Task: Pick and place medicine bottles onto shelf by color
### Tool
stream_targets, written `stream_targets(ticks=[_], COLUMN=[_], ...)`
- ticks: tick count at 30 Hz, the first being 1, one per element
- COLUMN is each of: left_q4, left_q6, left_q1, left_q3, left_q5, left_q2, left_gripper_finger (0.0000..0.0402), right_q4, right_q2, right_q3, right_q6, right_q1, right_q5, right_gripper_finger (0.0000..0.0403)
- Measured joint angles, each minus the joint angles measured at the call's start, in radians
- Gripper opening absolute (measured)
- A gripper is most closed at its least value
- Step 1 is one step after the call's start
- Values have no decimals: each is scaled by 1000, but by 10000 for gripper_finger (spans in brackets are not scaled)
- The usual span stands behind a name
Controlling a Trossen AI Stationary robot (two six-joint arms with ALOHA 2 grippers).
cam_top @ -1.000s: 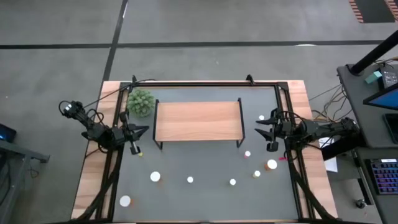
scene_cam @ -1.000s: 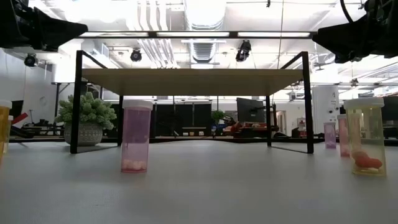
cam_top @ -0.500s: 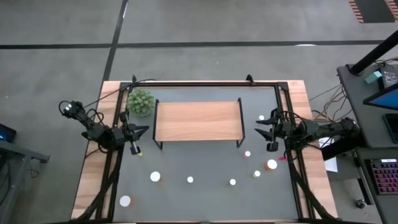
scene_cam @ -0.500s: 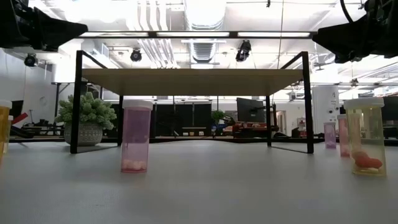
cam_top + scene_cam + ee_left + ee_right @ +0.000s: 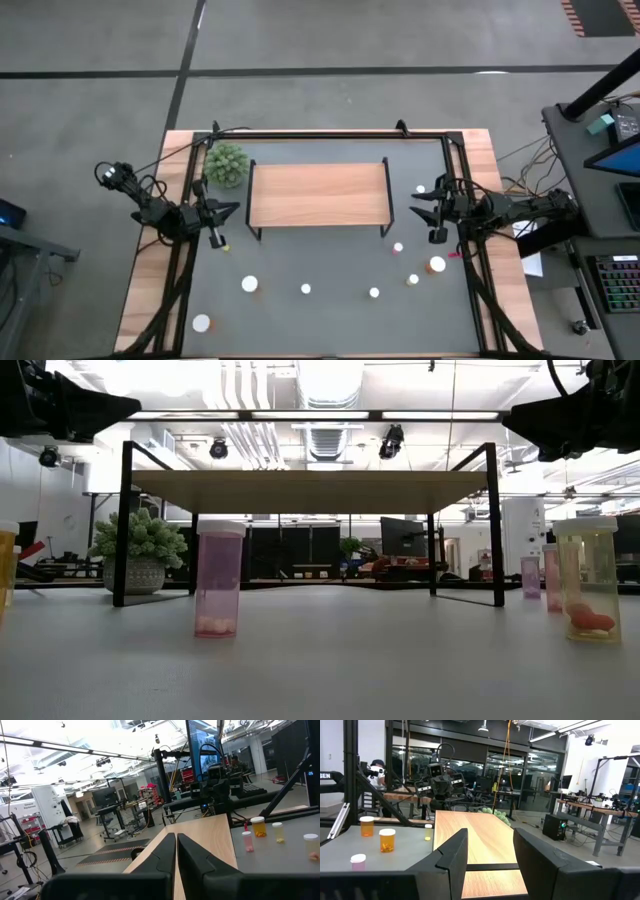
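The small translucent pink plastic bottle with a white cap (image 5: 398,247) near the half-open, empty right hand (image 5: 430,212) looks light, rigid and tippy. Grip its body below the cap. The left hand (image 5: 222,211) is closed, empty.

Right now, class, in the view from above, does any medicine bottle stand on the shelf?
No. The shelf shows only bare wood, and the white-capped bottles all stand on the grey table.
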Motion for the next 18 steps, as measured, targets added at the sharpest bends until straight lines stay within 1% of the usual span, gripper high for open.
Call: stream_targets(ticks=[8,9,11,12,14,15,18], left_q4=[0,0,0,0,0,11,69], left_q6=[0,0,0,0,0,-19,-299], left_q1=[0,0,0,0,0,0,0], left_q3=[0,0,0,0,0,0,0], left_q5=[0,0,0,0,0,5,115], left_q2=[0,0,0,0,0,0,10], left_gripper_finger=[0,0,0,0,0,0,0], right_q4=[14,19,24,52,69,57,60], right_q2=[0,0,0,3,7,8,14], right_q3=[0,0,0,0,1,3,11], right_q6=[8,90,308,365,420,438,471], right_q1=[0,0,0,-2,-4,-4,-4], right_q5=[0,-3,-7,4,18,18,19], right_gripper_finger=[148,148,148,148,148,148,148])
